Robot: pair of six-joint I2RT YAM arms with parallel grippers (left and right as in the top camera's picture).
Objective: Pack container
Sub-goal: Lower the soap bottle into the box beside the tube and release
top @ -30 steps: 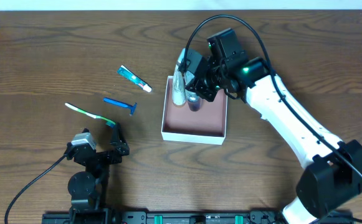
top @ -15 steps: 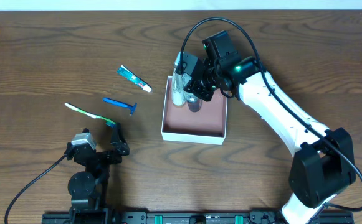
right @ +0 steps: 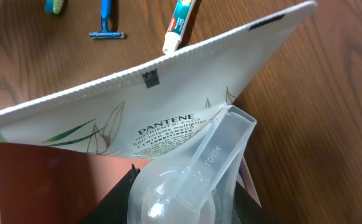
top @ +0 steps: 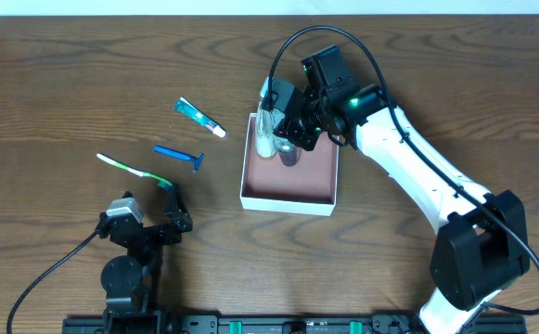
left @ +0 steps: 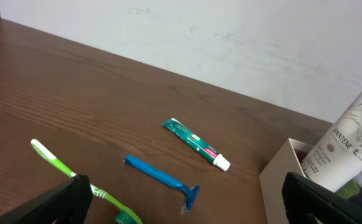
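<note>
Your container (top: 288,203) sitting mid-table (top: 83,74), Pantene tube (top: 266,134) leaning in its far-left corner, your right end effector (top: 283,130) crowding it, grip impossible to tell, left end effector (top: 150,209) gaping empty, toothpaste (top: 199,117), razor (top: 179,156), toothbrush (top: 132,169) lying leftward.

Down at seven o'clock the left arm (top: 121,274) sits folded, left gripper (top: 148,213) spread wide, facing twelve. From five o'clock the right arm (top: 417,176) stretches toward twelve, right gripper (top: 286,130) angled down, its grip unreadable.

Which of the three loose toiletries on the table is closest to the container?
The small toothpaste tube; its white cap end sits nearer the container than the blue razor or toothbrush.
</note>
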